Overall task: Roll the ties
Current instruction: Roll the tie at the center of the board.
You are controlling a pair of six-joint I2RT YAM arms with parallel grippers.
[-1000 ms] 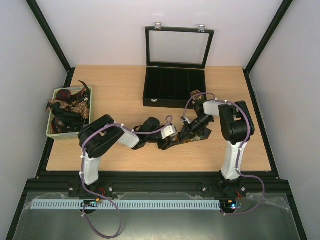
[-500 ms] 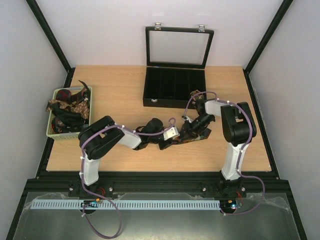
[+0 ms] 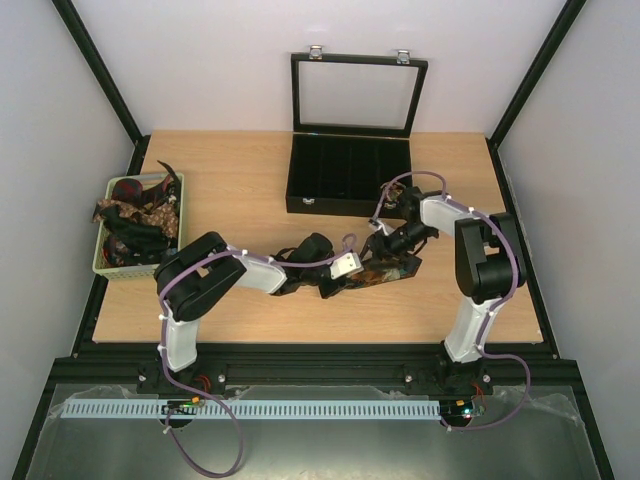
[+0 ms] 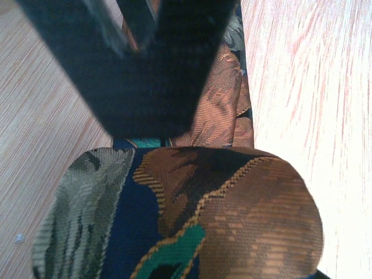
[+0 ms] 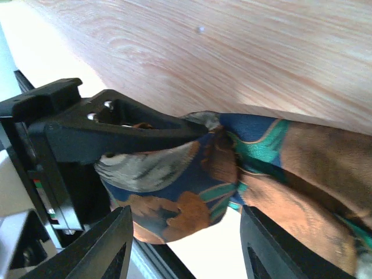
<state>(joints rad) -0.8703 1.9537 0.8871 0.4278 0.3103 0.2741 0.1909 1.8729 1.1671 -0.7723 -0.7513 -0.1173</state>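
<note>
Top external view, and we start at the left edge of the worktop (image 3: 240,180), where a pale green basket (image 3: 128,270) holds a heap of other ties (image 3: 135,215). To its right the left arm (image 3: 265,278) lies low across the wood toward one tie (image 3: 388,270), which rests near the middle of the worktop, in front of the black box (image 3: 345,205) whose glass lid (image 3: 355,95) stands upright. We see the tie's long axis running left to right, tipped slightly away from us at the right; its rolled end is at the left and its flat length points right. In the wrist views the left hand (image 4: 145,113) is pinched on the fabric right at the roll, a leafy pattern of brown, green and navy. Farther right, the right hand (image 5: 186,232) has its fingers (image 5: 110,244) spread apart, with the roll just ahead of the gap between them.
</note>
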